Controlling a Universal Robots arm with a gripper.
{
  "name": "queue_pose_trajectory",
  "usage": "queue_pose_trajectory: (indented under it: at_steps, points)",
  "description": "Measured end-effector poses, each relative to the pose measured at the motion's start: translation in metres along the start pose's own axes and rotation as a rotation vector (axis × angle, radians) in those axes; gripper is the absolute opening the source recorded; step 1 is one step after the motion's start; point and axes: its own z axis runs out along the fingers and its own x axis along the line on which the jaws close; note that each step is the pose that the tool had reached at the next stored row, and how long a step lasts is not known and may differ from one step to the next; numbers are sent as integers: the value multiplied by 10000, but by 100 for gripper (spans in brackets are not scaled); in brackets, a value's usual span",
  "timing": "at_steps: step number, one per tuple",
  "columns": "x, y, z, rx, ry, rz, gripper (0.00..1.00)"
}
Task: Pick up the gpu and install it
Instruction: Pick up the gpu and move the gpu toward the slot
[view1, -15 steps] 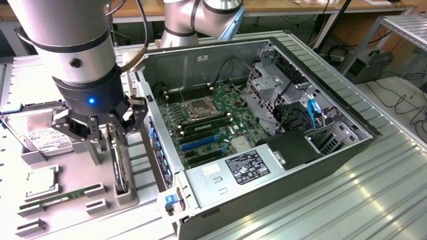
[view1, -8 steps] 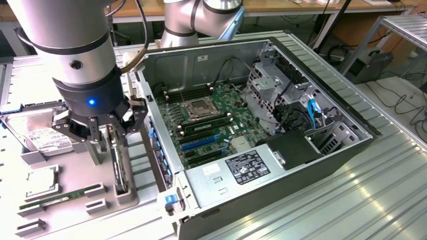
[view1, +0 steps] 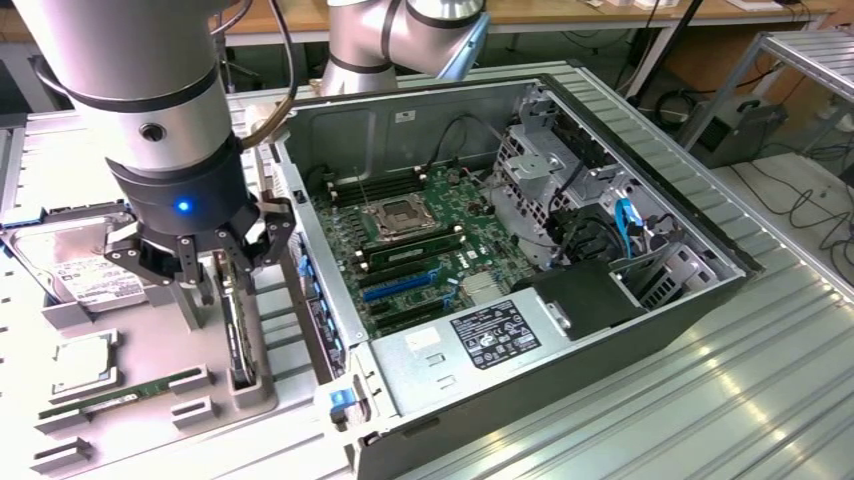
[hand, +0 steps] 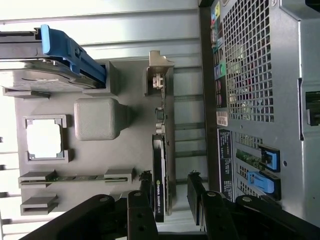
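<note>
Open gripper (view1: 220, 298) above gpu (view1: 240, 338), computer case (view1: 667, 322) beside

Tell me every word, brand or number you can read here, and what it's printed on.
No text can be quoted with confidence.
Graphics card: white lettering along its edge, too blurred to read.
Power supply label: black sticker with white print, too small to read.
Hard drive label: white with dark print, too small to read.
Stickers on the computer case: too small to read.
</note>
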Motion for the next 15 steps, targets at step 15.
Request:
queue_pose_trajectory:
  at_steps: [15]
  points:
    - [46, -4, 49, -1, -1, 0, 42]
